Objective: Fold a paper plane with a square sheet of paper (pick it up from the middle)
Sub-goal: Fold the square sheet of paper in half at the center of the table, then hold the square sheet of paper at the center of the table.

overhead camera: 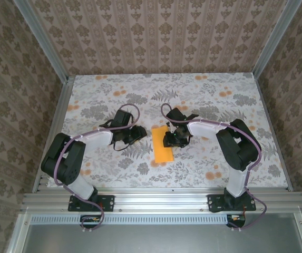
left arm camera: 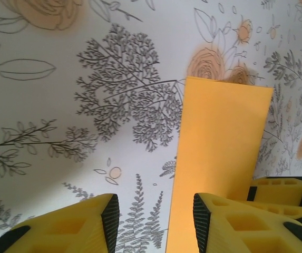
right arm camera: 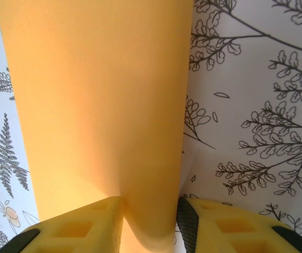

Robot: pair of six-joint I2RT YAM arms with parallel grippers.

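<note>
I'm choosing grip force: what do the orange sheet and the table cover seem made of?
The orange sheet looks like thin matte paper: it bows softly, with crisp straight edges. The table cover is probably printed paper or vinyl, matte, flat, floral-patterned; I can't tell which.

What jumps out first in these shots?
The bright orange paper, a narrow rectangle, lies mid-table on the flowered tablecloth between the two arms. The right gripper pinches its right side, and the sheet bows up between the fingers. The left gripper hangs part open just short of the paper's left edge.
</note>
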